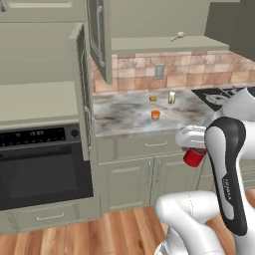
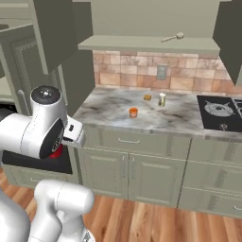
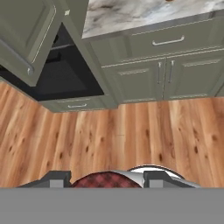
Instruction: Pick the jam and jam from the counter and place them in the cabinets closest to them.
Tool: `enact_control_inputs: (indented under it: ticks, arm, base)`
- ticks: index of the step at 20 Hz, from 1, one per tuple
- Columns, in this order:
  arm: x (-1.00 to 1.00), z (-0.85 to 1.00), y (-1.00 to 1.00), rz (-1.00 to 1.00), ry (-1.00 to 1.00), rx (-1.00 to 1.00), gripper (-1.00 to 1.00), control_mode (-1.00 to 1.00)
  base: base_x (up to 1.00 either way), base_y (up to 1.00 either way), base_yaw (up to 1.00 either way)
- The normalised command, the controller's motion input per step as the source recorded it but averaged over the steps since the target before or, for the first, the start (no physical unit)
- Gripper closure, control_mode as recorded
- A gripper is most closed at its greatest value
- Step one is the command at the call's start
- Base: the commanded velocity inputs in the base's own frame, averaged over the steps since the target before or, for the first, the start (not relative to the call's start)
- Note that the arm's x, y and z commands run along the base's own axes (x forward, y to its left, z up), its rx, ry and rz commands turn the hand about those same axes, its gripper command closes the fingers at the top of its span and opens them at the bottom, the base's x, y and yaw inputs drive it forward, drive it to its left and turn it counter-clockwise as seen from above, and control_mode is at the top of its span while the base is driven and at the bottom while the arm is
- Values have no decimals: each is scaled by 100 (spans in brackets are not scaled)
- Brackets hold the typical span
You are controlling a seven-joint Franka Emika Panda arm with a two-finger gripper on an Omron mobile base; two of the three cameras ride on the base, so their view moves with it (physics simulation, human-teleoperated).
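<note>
My gripper [image 3: 107, 178] is shut on a red jam jar [image 3: 106, 180] with a checkered lid, which sits between the two finger tips. I see the same jam jar [image 1: 194, 158] hanging in front of the lower cabinets [image 1: 130, 180], below counter height and above the wooden floor. In the right base view my arm covers all but a red sliver of the jar [image 2: 57, 152]. A small orange jar [image 1: 156, 114] [image 2: 133, 112] stands on the marbled counter [image 1: 119, 117] [image 2: 108, 106]. The upper cabinet's door [image 1: 99, 40] stands open, showing its shelf [image 1: 164, 45] [image 2: 142, 45].
A smaller orange item [image 1: 153, 98] and a pale bottle [image 1: 172, 97] stand near the tiled backsplash. A spoon [image 1: 178, 36] lies on the open shelf. The black oven [image 1: 40, 164] is at the left and the stove [image 2: 220, 111] at the right. Wooden floor [image 3: 122, 135] lies below the hand.
</note>
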Motion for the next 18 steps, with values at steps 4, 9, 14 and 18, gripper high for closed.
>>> enact_control_inputs:
  ticks: [4,9,14,18]
  arm:
    - [0,0,0,0,0,0,100,100]
    - [0,0,0,0,0,0,100,100]
    - [0,0,0,0,0,0,100,100]
    - [0,0,0,0,0,0,100,100]
  base:
    - [0,20,0]
    - [0,35,0]
    - [0,43,0]
    - [0,51,0]
